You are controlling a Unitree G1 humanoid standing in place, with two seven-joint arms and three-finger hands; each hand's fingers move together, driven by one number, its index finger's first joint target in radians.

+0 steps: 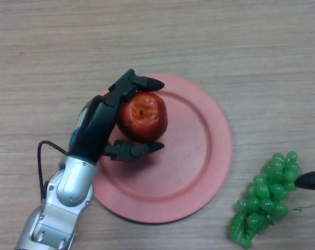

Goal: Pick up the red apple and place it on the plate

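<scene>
Apple over the plate, not yet let go.
The red apple [142, 116] sits clasped in the left hand [108, 122] above the pink plate [199, 156]; whether it touches is unclear. Releasing remains. Right hand [309, 180] idles by green grapes [266, 200] on the desk [157, 36], its grip unreadable.

You see the left hand [97, 125] over the left part of the pink plate [199, 172], its fingers [139, 82] curled round the far side of the red apple [143, 116] and its thumb [134, 150] opening on the near side. The apple sits over the plate's left half, stem dimple facing up. To the right, near you, a bunch of green grapes [266, 195] lies on the wooden table [157, 36], just beside the plate. The right hand [311, 180] shows only as a dark tip at the right edge, above the grapes.
</scene>
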